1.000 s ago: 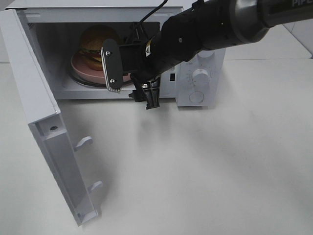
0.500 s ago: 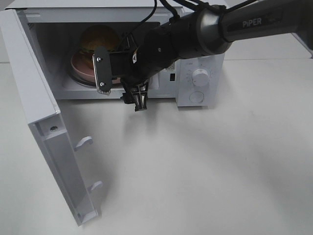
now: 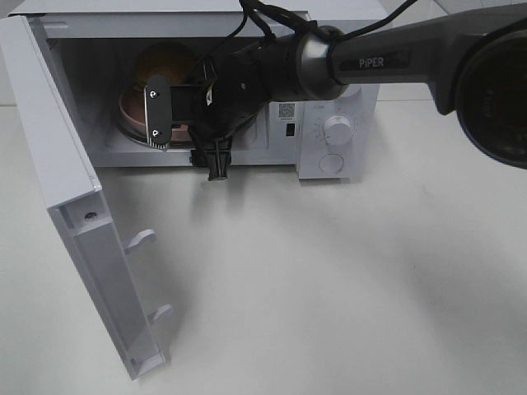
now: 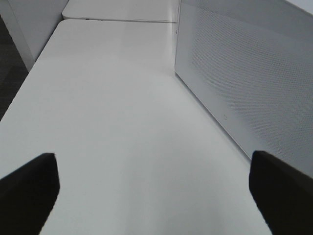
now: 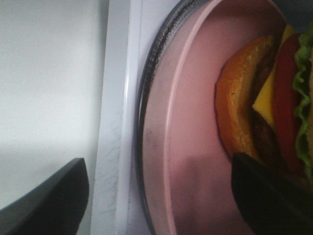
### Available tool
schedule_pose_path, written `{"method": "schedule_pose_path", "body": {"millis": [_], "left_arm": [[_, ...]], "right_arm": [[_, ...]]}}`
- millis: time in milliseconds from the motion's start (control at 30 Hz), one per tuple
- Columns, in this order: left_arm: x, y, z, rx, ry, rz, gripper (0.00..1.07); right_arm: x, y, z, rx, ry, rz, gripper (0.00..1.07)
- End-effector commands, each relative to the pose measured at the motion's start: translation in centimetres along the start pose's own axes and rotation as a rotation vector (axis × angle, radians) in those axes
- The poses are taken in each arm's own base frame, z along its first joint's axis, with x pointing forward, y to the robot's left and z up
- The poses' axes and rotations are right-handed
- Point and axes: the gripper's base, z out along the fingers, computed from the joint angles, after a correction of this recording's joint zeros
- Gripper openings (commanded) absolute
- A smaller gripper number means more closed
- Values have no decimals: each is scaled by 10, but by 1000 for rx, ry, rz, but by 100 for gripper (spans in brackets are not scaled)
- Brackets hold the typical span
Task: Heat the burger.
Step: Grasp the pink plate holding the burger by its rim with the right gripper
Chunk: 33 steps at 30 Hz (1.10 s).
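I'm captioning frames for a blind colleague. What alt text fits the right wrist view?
A layered burger with brown bun, yellow cheese and green lettuce sits on a round pink plate, which rests on the microwave's glass turntable. The open right gripper's dark fingertips frame the plate's edge.

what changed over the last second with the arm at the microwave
The right gripper slid leftward across the microwave opening, toward the pink plate carrying the burger. Its jaws are apart and hold nothing; nothing was grabbed or released. The burger, plate and open door stayed put.
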Motion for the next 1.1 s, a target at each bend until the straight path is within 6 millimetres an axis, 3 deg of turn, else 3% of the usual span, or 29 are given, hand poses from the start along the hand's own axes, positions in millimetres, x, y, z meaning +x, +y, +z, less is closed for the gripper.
{"method": "schedule_pose_path", "body": {"millis": [33, 267, 333, 433, 500, 533, 600, 633, 667, 1100], "left_arm": [[0, 0, -2, -6, -32, -6, 98], [0, 0, -2, -6, -32, -6, 98], [0, 0, -2, -6, -32, -6, 98], [0, 0, -2, -6, -32, -6, 98], [0, 0, -2, -6, -32, -6, 98], [0, 0, -2, -6, -32, -6, 98], [0, 0, -2, -6, -32, -6, 98], [0, 0, -2, -6, -32, -6, 98], [0, 0, -2, -6, -32, -6, 98], [0, 0, -2, -6, -32, -6, 98]], "right_arm": [[4, 0, 4, -13, 13, 9, 77], [7, 6, 12, -32, 23, 9, 72], [8, 8, 14, -40, 27, 3, 59], [8, 8, 14, -40, 27, 3, 52], [8, 8, 14, -40, 26, 5, 24], [8, 8, 14, -40, 26, 5, 24], [8, 8, 14, -41, 25, 9, 7], [8, 8, 14, -41, 25, 9, 7], [8, 8, 14, -41, 25, 9, 0], [8, 11, 13, -82, 45, 5, 0]]}}
